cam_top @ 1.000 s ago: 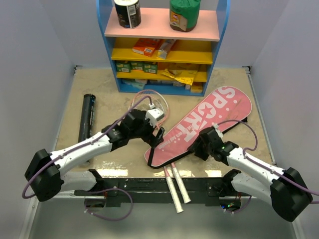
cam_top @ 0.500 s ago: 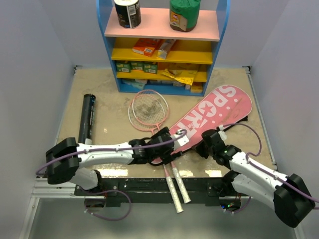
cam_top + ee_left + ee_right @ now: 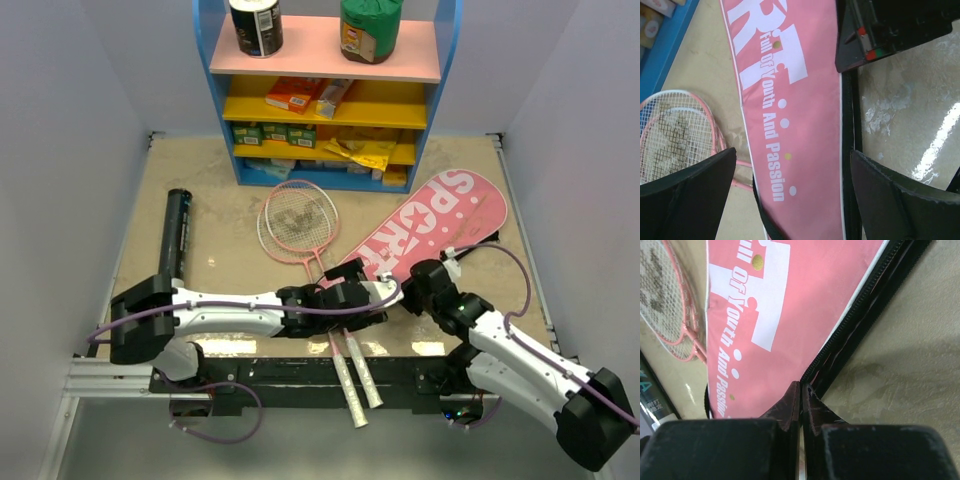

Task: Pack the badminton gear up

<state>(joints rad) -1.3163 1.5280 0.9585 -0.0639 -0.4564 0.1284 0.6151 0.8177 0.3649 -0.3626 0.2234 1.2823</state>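
The pink racket-shaped bag [image 3: 430, 225] lies diagonally on the table, lettering up, also filling the left wrist view [image 3: 790, 100]. Two pink rackets lie beside it, heads [image 3: 297, 220] toward the shelf and white handles [image 3: 355, 375] over the front rail. The black tube [image 3: 176, 235] rests at the left. My left gripper [image 3: 365, 290] hovers open over the bag's narrow end, straddling it [image 3: 792, 152] without touching. My right gripper [image 3: 415, 283] is shut, its tips [image 3: 801, 384] pinching the bag's black zipper edge [image 3: 860, 305].
A blue-yellow shelf unit [image 3: 330, 100] with boxes, packets and two canisters on top stands at the back. White walls close both sides. A black rail [image 3: 300, 370] runs along the near edge.
My left arm turned and shifted a little right and toward the front over the bag's narrow end. My right gripper closed on the bag's zipper edge.
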